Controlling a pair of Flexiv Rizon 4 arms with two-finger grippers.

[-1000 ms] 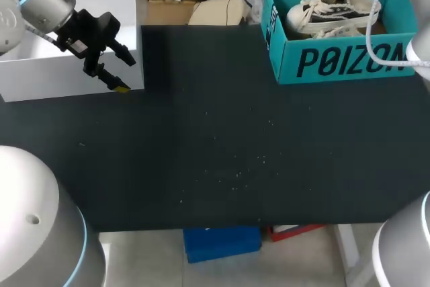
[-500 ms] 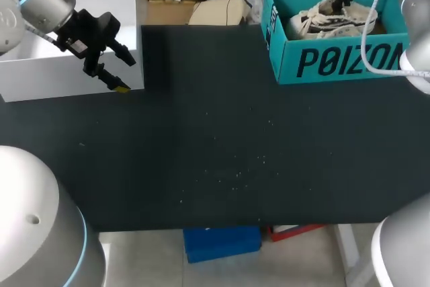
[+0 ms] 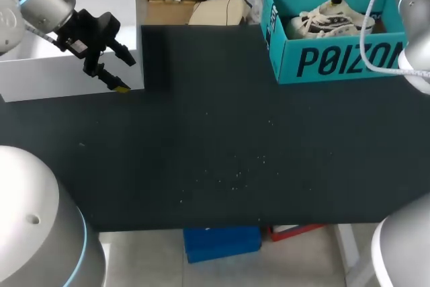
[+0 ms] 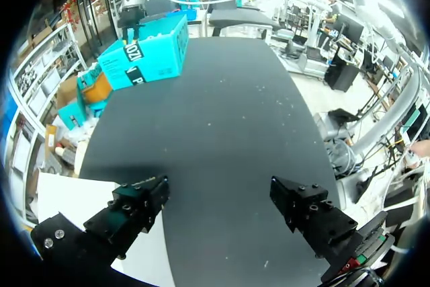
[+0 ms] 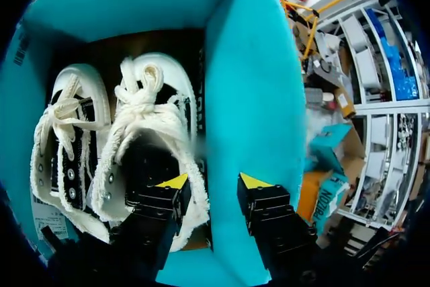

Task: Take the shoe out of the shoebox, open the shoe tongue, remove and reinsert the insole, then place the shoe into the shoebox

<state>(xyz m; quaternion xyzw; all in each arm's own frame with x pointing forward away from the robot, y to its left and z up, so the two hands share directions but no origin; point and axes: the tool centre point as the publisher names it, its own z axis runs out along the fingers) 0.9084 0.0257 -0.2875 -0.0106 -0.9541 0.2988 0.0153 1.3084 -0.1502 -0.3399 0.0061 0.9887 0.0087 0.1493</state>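
Inside the shoebox [image 5: 245, 78], our right gripper [image 5: 213, 183] has its fingers parted across the collar of a shoe [image 5: 151, 132]. One yellow tip is down in the shoe's opening. The other is outside it, between the shoe and the shoebox's side wall. We see a gap between that outer finger and the shoe, so the gripper is loose and grips nothing. The shoe, black and white with frayed edging and white laces, lies on the shoebox floor just beside a second shoe [image 5: 64, 146] of the same kind. Well apart from the shoebox, across the dark table [image 3: 235, 132], our left gripper [image 4: 216, 189] is spread wide and holds nothing, over the edge of a white box [image 3: 40, 75].
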